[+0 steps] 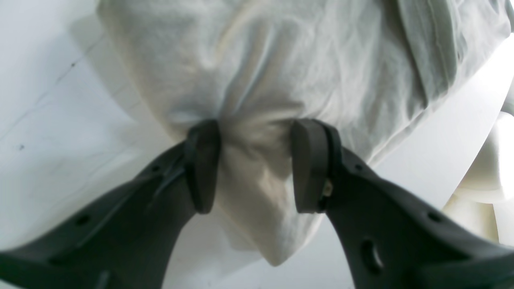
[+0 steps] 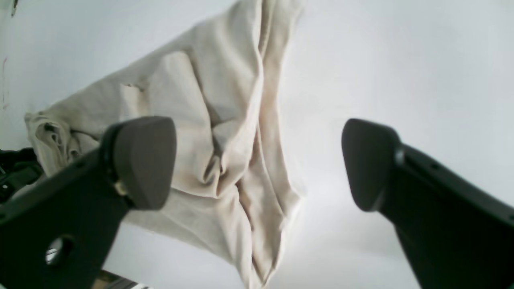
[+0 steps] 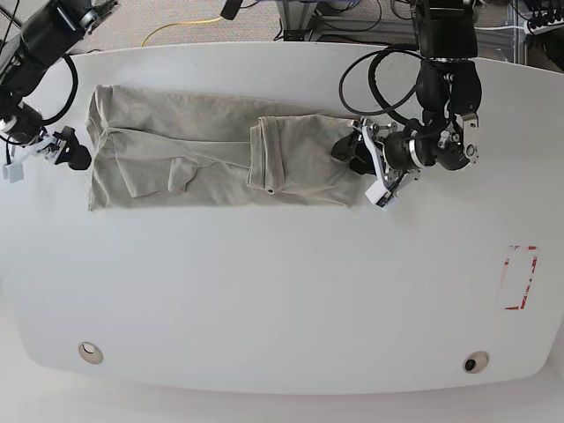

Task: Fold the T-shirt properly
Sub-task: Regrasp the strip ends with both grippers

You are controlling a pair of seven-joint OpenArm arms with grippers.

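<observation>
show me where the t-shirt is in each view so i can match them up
Left wrist: the T-shirt fills the upper middle, a bunched fold between the left gripper's pads.
Right wrist: it hangs centre-left, the open right gripper in front, not touching it.
Base: it lies flat across the upper middle.
Shared landmark: the white table.

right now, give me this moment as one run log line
task: fold T-shirt | left pincer: shut on T-shirt edge | right pincer: open, holding nothing, at the shirt's other end | shirt: lying on table, partly folded
</observation>
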